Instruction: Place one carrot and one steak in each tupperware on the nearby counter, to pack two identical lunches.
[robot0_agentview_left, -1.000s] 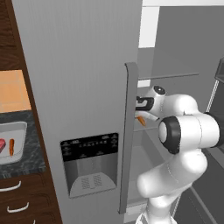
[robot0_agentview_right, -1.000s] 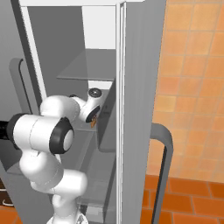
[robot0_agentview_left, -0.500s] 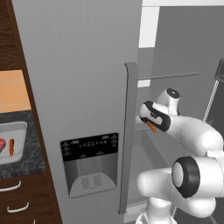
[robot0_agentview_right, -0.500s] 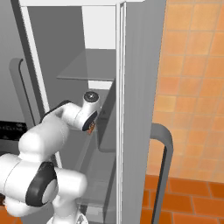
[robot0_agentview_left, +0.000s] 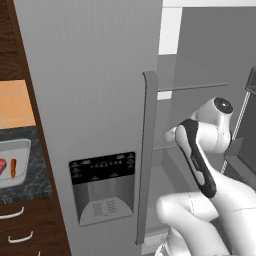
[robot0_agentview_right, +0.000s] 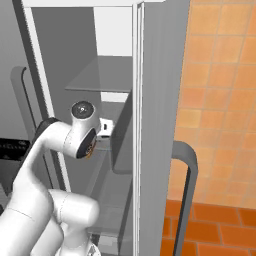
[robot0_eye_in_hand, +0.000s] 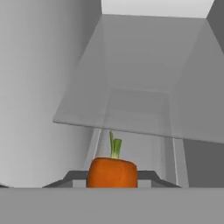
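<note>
The open fridge (robot0_agentview_right: 100, 75) stood before me, its grey shelf (robot0_eye_in_hand: 144, 109) ahead, the counter (robot0_agentview_left: 25, 187) well off to my left. My gripper (robot0_eye_in_hand: 113, 177) was clamped on a carrot (robot0_eye_in_hand: 112, 171); one tupperware (robot0_agentview_left: 12, 162) already held a steak (robot0_agentview_left: 3, 167) and another carrot (robot0_agentview_left: 13, 168). Swinging out, I judged I could knock the fridge door (robot0_agentview_left: 90, 100) and lose the thin stick.
</note>
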